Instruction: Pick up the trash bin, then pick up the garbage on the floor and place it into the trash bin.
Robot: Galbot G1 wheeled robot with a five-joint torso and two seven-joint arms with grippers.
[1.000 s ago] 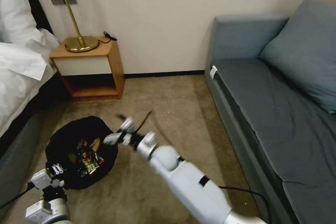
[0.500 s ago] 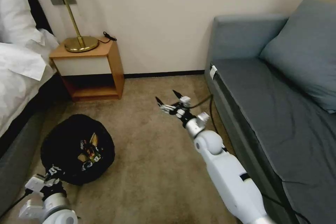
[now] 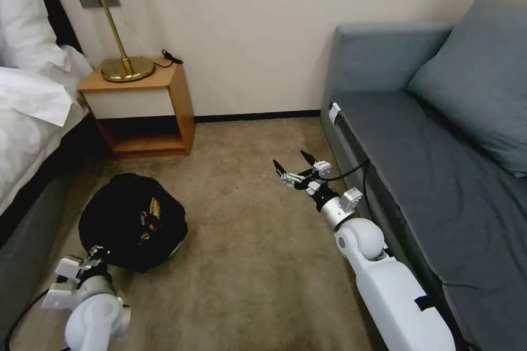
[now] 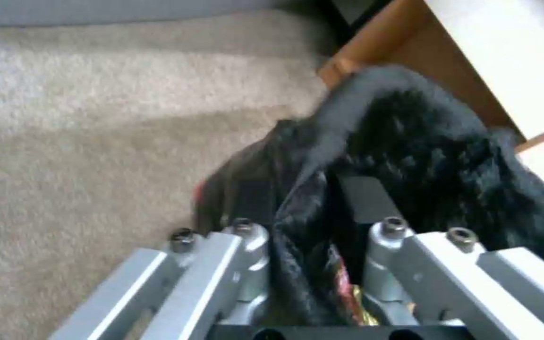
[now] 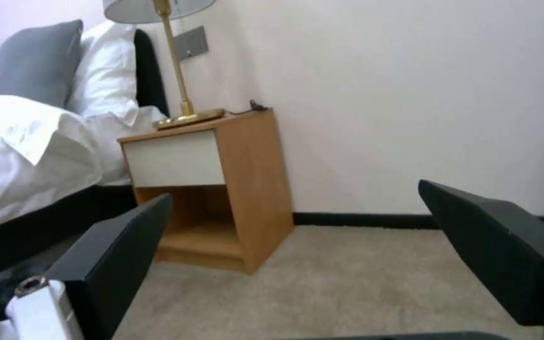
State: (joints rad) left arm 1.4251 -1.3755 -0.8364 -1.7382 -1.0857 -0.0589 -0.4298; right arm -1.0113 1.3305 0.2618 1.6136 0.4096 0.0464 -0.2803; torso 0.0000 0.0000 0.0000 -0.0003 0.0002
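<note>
Wrappers [image 3: 149, 219] inside trash bin [image 3: 118, 214] show no readable writing.

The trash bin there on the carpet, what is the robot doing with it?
The left gripper is letting go of the rim of the trash bin, which is lined with a black bag and has wrappers inside. The right gripper hangs open and empty above the carpet, beside the sofa.
</note>
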